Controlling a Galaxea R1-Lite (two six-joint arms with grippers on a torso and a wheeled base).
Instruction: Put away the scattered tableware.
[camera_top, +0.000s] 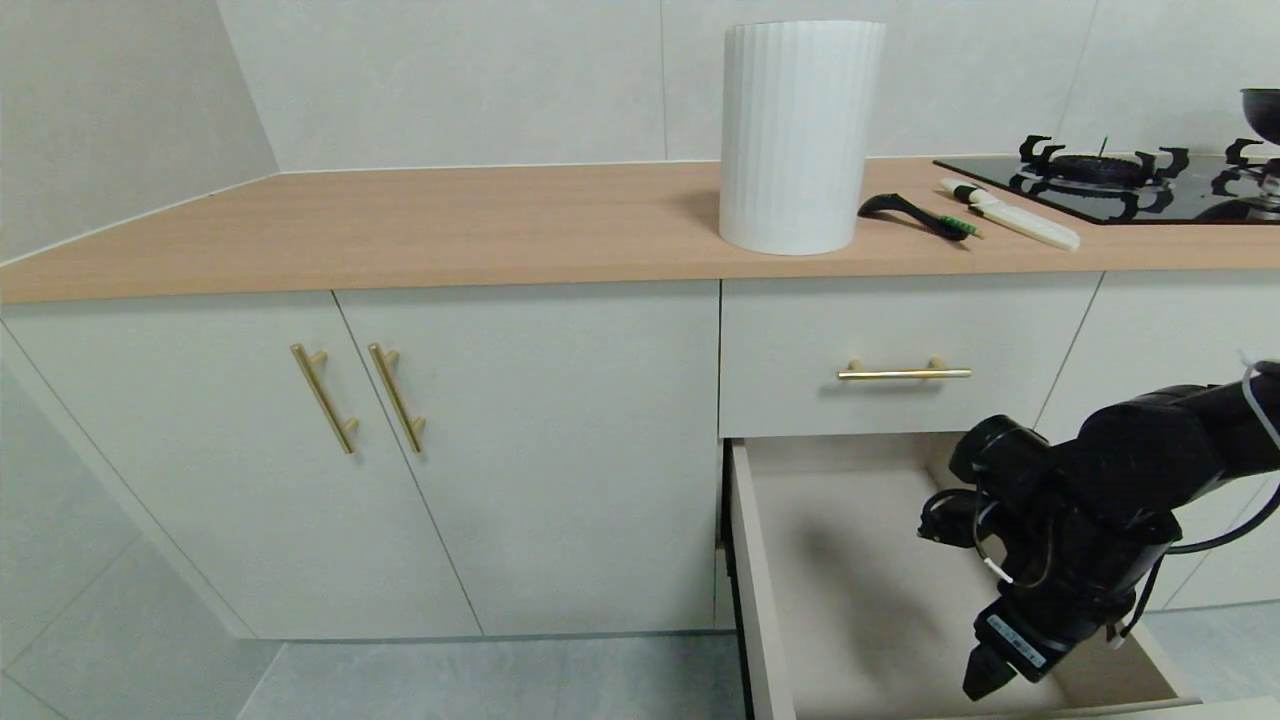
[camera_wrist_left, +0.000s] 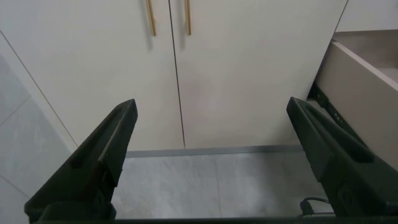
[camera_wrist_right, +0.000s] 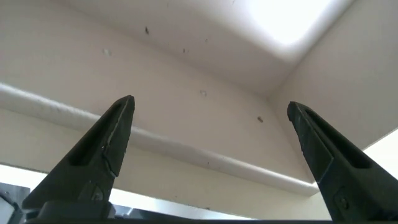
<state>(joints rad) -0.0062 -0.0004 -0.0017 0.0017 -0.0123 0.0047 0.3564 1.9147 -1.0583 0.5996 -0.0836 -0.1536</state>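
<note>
Two pieces of tableware lie on the wooden surface (camera_top: 450, 225) at the far right: a black-handled utensil (camera_top: 912, 214) and, just to its right, a long cream-white utensil (camera_top: 1010, 214) with a dark and green band near its far end. They lie close together, both angled; I cannot tell whether they touch. Just left of the black one stands a tall white ribbed container (camera_top: 800, 135), upright. To the right of the cream one lies a black gas hob (camera_top: 1110, 180), set into the surface.

Below them is a closed drawer with a brass handle (camera_top: 905, 373), and under that a pulled-out drawer (camera_top: 760, 600). The right claw (camera_top: 985, 678) hangs inside this open drawer, pointing down near its front right corner, fingers spread wide with nothing between them.

The left claw (camera_wrist_left: 211, 104) is likewise spread wide and holds nothing; it hangs low over the grey floor (camera_wrist_left: 211, 180), facing the cabinet doors (camera_wrist_left: 236, 74) left of the open drawer.
</note>
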